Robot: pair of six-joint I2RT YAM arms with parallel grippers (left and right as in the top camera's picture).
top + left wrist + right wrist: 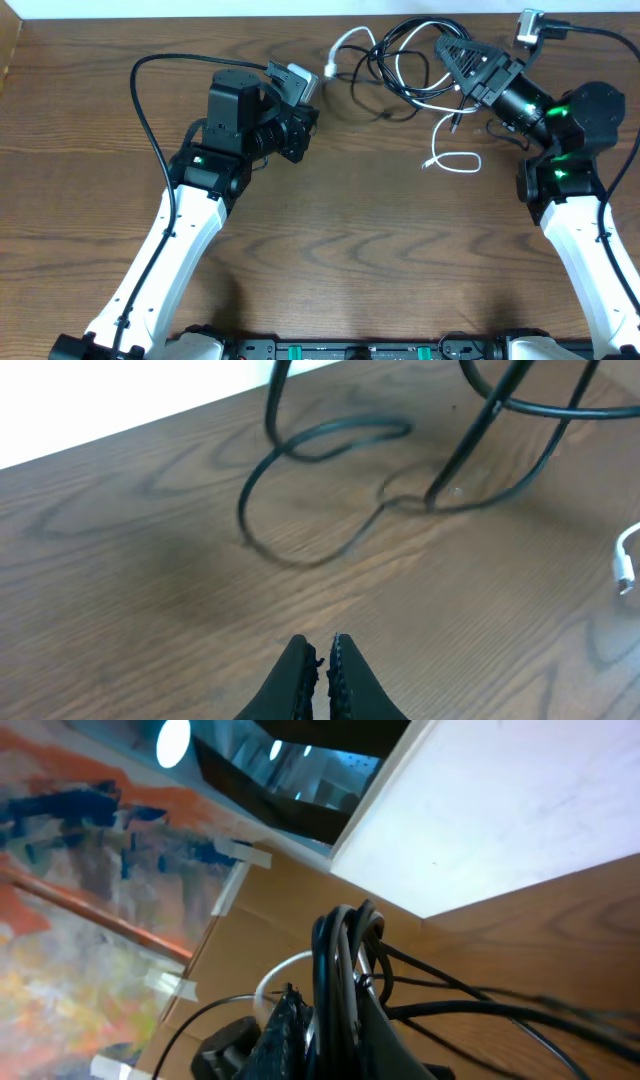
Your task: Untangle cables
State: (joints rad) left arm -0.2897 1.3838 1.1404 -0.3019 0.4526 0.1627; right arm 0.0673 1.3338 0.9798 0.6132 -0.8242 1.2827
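- Dark wood-grain table (330, 250) fills the overhead view; the far edge meets a white wall in both wrist views.
- Behind the table in the right wrist view: brown card-like panel w/ tape strips, plus a blurred orange-blue area. Can't tell what that is.
- L arm (170, 240): white link runs from the near edge up to a black wrist, left of centre.
- R arm (585, 240): white link on the right side, green lights at the joints, wrist angled toward the far centre.
- Cables (400, 60) sit at the far centre of the table, a loose tangle of black loops w/ white mixed in, partly lifted off the wood.
- R gripper (330, 1020): fingers clamped on a bunch of black strands, which rise over the tips & fan out to the right. It's tilted, at the right end of the tangle.
- L gripper (322, 660): fingers pressed together, nothing btwn them, above bare wood & apart from the tangle.
- Black loop (300, 490) hangs above the table ahead of the L gripper; more black strands arch above it.
- White cord (455, 160): one curl lies on the wood near the R arm, apart from the main bunch.
- White plug end (333, 62) lies at the left edge of the tangle, near the L wrist.
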